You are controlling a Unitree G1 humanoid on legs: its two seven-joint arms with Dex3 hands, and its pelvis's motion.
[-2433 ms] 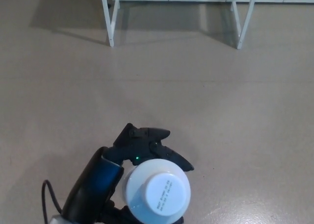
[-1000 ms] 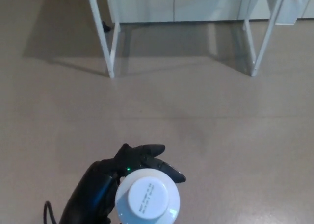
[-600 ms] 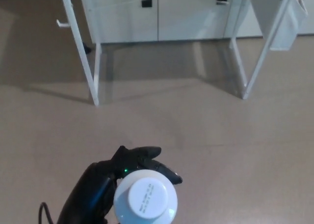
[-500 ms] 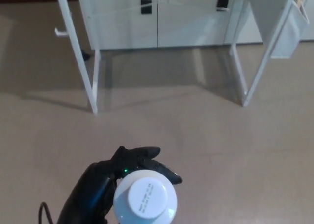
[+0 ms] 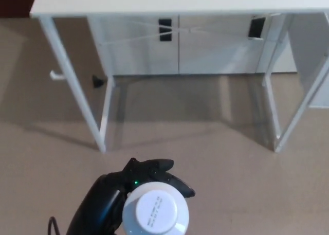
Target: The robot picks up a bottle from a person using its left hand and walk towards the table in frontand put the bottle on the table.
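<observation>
Seen from above at the bottom of the head view, a bottle with a white cap [image 5: 156,212] stands upright in my left hand [image 5: 128,186], whose black fingers are shut around it. The white table [image 5: 175,1] spans the top of the picture, its front edge well ahead of the hand, with its white legs reaching down to the floor. My right hand does not show.
White table legs [image 5: 77,91] stand left and right on the beige floor. White cabinet doors with black handles [image 5: 165,29] show behind, under the tabletop. A black cable [image 5: 51,226] hangs by my left forearm.
The whole picture has shifted: the table legs and cabinets slid down and the tabletop's edge came into view. The bottle stays held in my left hand the same way.
</observation>
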